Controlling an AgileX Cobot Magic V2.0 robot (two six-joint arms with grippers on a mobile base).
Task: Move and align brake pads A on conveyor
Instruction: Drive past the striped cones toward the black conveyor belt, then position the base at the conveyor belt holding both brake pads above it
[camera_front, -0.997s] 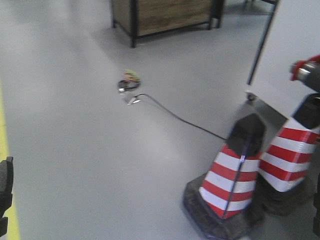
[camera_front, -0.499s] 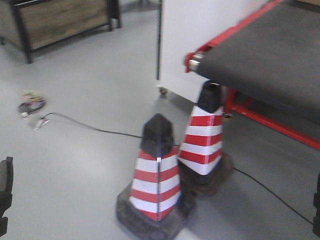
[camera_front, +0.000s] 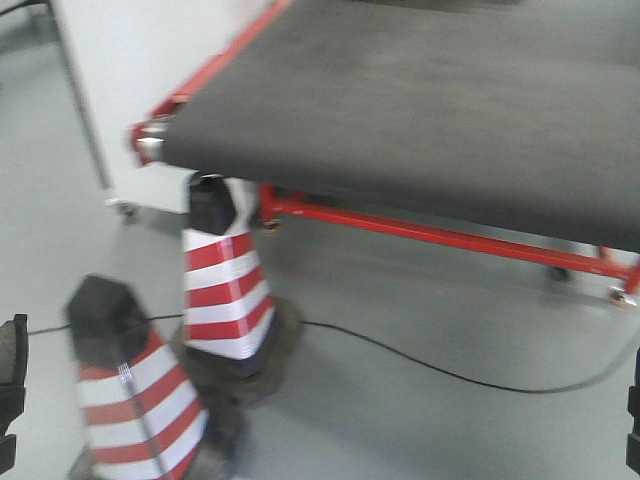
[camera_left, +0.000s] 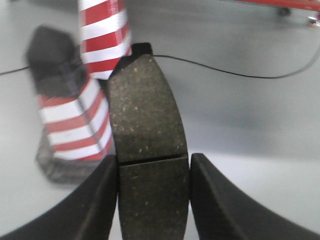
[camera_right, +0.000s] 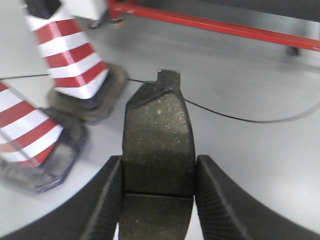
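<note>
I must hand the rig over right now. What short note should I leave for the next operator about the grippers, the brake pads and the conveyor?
Left gripper: shut on the first brake pad, gripped by its long edges.
Right gripper: shut on the second brake pad, gripped the same way.
Conveyor: ahead in the front view; the part of the belt that shows carries no pad.
Done: two pads picked up.
Left: reach the belt, lay both pads down, align them. Other pads are not in view.
Mind the striped cones and the cable on the floor.
</note>
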